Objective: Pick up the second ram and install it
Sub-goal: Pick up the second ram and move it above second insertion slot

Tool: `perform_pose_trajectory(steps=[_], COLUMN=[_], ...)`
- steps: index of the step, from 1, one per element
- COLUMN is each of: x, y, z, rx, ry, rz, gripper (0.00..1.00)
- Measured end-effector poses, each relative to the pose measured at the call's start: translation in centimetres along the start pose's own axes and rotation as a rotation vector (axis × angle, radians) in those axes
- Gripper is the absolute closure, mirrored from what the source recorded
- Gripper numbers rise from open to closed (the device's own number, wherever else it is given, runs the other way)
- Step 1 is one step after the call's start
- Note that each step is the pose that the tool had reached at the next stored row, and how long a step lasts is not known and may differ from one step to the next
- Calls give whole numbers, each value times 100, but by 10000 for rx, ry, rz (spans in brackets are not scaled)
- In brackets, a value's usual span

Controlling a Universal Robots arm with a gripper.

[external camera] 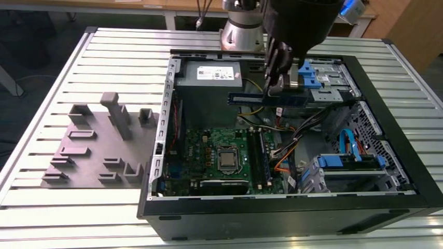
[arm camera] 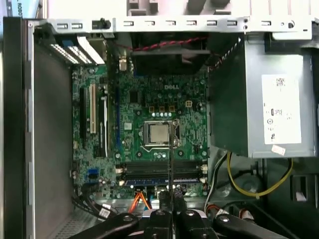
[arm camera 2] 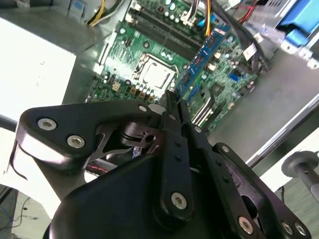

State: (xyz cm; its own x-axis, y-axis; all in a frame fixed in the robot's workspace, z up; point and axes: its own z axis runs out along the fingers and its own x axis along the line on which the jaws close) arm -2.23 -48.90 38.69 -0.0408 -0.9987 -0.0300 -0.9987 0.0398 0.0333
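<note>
Beneath the gripper (external camera: 278, 92) lies an open computer case (external camera: 157, 171). Its green motherboard (external camera: 207, 148) has a silver-lidded processor in its square metal socket (external camera: 227, 158) and long dark memory slots (arm camera: 159, 173) just under the tool. A grey power-supply box (external camera: 207, 78) sits close beside it, and loose yellow cables (arm camera: 249, 186) curl nearby. Well off to one side, on the ribbed metal table (external camera: 104, 52), rests a grey plastic tray (external camera: 97, 150) of upright blocks. The arm reaches down over the case with its black jaws pinched on the second ram (external camera: 249, 98), a thin, flat blue stick held level in the air, clear of the board.
</note>
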Motion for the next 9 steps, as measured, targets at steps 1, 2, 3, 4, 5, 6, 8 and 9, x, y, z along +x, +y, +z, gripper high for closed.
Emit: perform_pose_trajectory(steps=[1, 2, 3, 4, 5, 6, 8, 9], x=[-1, -2, -4, -5, -6, -8, -11, -12], y=[-29, -60, -95, -128, -162, -196, -273, -308], z=[1, 1, 2, 2, 3, 4, 9, 15], rx=[-4, -8, -13, -19, -26, -32, -48, -57], ry=[0, 0, 0, 0, 2, 2, 2, 2], rz=[0, -2, -1, 1, 0, 0, 1, 2], gripper=[86, 86, 86, 86, 86, 86, 86, 86])
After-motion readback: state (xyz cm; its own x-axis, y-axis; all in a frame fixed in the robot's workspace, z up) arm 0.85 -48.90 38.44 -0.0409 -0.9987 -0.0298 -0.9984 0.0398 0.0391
